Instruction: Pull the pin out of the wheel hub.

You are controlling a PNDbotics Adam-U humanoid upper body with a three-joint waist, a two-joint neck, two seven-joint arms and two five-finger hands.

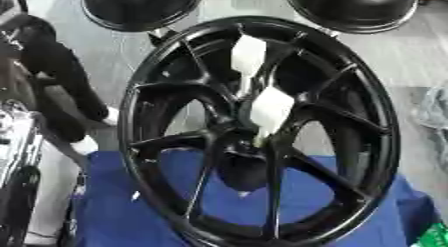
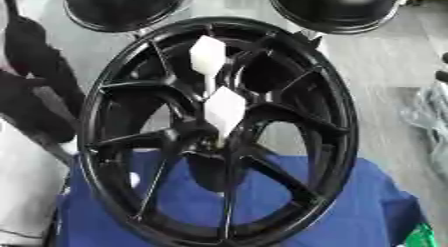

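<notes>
A black multi-spoke wheel hub (image 1: 157, 121) stands on its rim on a blue cloth (image 1: 114, 216) and fills most of both views. A white pin (image 1: 270, 110) sticks out of its centre toward me. It shows a wide white block near the centre bore, a thin stem above that, and a second white block (image 2: 208, 55) higher up. No hand touches the pin or the wheel. A silver and black part of my left arm (image 1: 17, 156) shows at the left edge. Neither of my hands is visible.
Two round black objects (image 1: 140, 8) (image 1: 354, 8) sit behind the wheel's top. A dark, bulky shape (image 1: 57, 76) that I cannot make out stands at the left, beside the rim. Grey floor (image 1: 411, 56) lies to the right, with something green (image 1: 433, 236) at the lower right corner.
</notes>
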